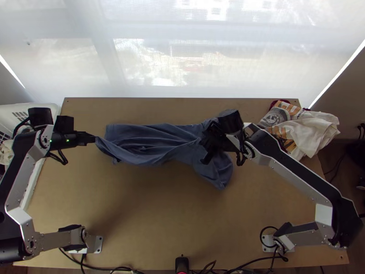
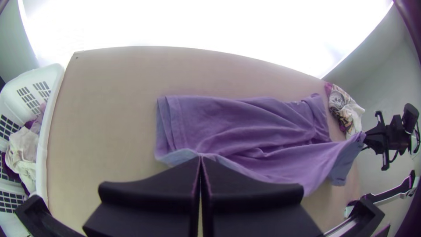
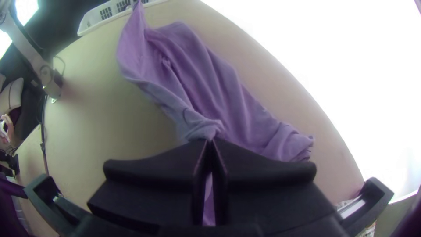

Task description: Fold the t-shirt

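The blue t-shirt lies lengthwise across the table's upper half, partly folded over and wrinkled. My left gripper is shut on its lower left corner, which is pulled up a little. At the shirt's right part, my right gripper pinches gathered fabric, with a loose flap hanging below it. In the left wrist view the left gripper has its fingertips together at the shirt's edge. The right wrist view shows the right gripper closed on a bunched part of the shirt.
A white basket with cloths stands along the table's left edge. Crumpled printed cloths lie at the upper right corner. Bare table stretches between the shirt and the near edge, where black cables run.
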